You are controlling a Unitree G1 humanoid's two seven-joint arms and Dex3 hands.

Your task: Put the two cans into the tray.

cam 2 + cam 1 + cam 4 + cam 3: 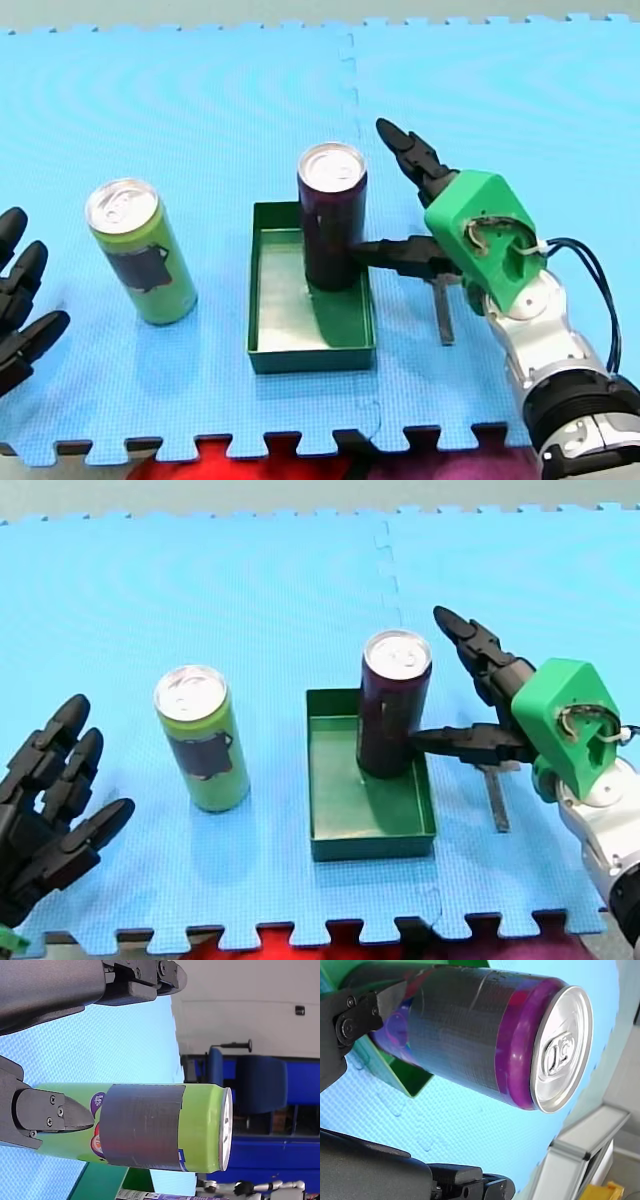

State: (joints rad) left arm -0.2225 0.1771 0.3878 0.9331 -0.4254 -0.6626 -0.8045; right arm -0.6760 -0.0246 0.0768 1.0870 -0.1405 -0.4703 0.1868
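A dark purple can (393, 715) stands upright in the far part of the green tray (370, 845). My right hand (428, 675) is just right of it, open; its thumb tip is at the can's side and the other fingers are held off behind it. The first wrist view shows the same purple can (470, 1035) between black fingers (355, 1015), with a gap on one side. A green can (203, 742) stands upright on the mat left of the tray. My left hand (60, 800) is at the near left corner, apart from the green can. The second wrist view shows the green can (150, 1127).
Everything is on a blue foam puzzle mat (250, 590) whose jigsaw front edge (300, 935) runs close to me. A thin grey strip (497, 798) lies on the mat right of the tray, under my right hand. The tray's near half is bare.
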